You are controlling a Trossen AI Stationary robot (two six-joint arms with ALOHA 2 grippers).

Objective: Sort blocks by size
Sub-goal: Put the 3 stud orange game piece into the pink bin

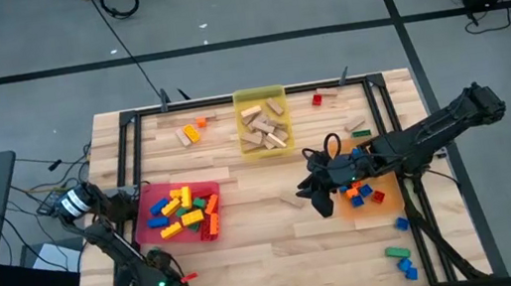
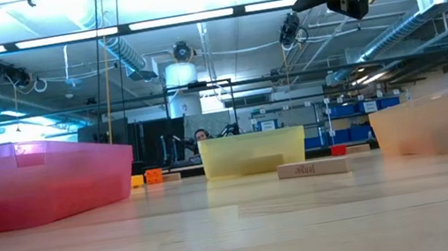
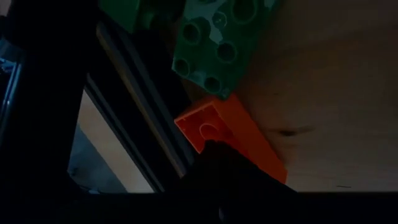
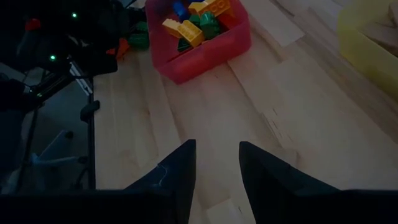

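The right end effector (image 4: 214, 168) is parted and empty above the counter (image 1: 282, 260); descending carelessly, it may scatter blocks (image 1: 363, 193).

This is a robotics lab or workshop: a framed wooden desk (image 1: 281, 250) stands on a grey floor (image 1: 246, 4) marked with tape lines and strewn with cables (image 1: 120, 1), under exposed ducts (image 2: 143, 57) and strip lights (image 2: 181, 19), with blue storage bins (image 2: 347, 112) on shelves behind.
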